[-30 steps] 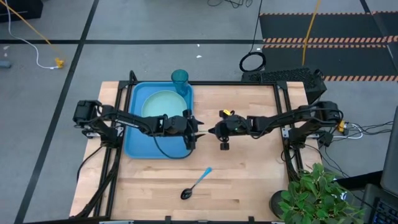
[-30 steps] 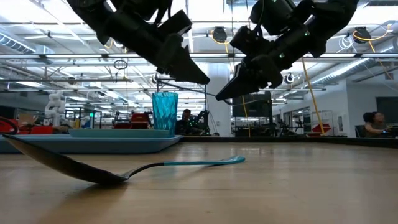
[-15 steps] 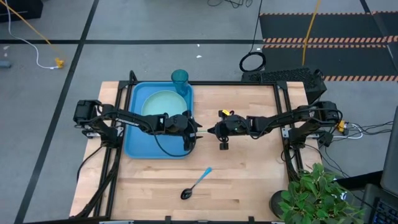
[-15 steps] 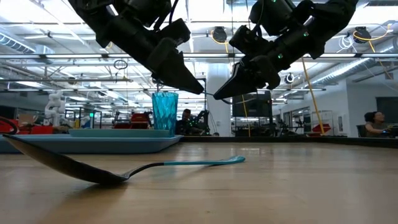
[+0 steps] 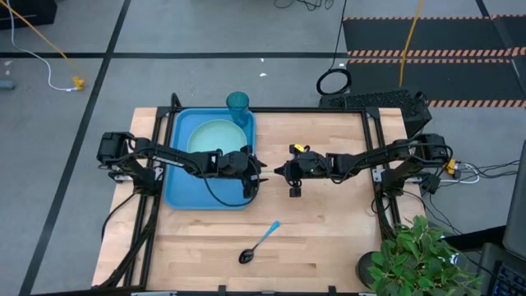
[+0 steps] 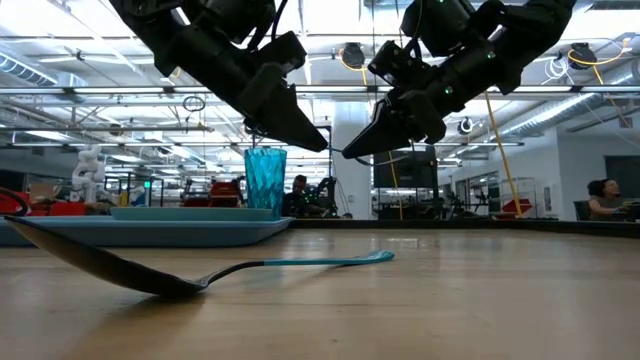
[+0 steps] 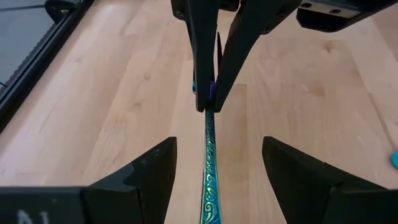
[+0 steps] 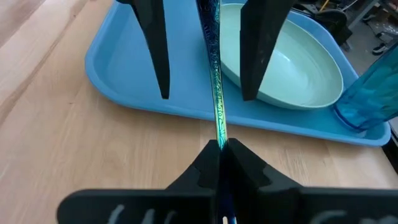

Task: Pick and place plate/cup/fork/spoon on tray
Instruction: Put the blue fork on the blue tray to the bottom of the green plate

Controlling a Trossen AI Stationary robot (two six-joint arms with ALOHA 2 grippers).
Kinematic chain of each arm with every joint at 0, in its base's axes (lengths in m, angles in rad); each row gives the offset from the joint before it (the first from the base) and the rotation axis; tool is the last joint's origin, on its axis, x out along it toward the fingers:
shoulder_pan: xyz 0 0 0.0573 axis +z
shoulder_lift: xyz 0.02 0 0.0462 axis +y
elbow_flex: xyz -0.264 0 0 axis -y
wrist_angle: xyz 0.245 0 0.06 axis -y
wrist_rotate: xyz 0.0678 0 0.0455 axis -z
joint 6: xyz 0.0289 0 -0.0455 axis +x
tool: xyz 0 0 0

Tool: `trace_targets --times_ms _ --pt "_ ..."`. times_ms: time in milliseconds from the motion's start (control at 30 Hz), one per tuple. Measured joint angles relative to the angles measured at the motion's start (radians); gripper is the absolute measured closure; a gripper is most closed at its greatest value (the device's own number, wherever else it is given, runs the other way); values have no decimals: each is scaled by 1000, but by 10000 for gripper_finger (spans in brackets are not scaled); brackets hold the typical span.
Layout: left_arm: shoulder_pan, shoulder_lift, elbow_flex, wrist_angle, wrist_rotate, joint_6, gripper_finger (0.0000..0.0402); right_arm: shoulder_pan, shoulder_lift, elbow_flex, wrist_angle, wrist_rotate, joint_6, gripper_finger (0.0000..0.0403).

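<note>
Two grippers meet mid-air | your R gripper [image 8: 221,149] clenched on slim blue-handled fork [image 8: 214,81], above table by blue plastic tray [image 5: 177,193] edge | L gripper [image 7: 214,165] spread wide round fork handle, not gripping.

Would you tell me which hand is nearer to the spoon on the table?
Left, but only narrowly. The left hand hangs over the tray's edge, the right hand just beside it; the spoon lies below both, nearer the table's front edge.
</note>
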Motion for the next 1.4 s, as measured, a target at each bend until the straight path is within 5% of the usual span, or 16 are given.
trace_targets --times_ms 467,1133,1400 --pt "0 0 0 -2 -3 6 305 0 0 0 0 21 0 399" --pt "8 -1 0 -7 -7 11 327 0 0 0 26 19 -1 399" --pt "8 -1 0 -7 -9 17 383 0 0 0 25 17 -2 399"
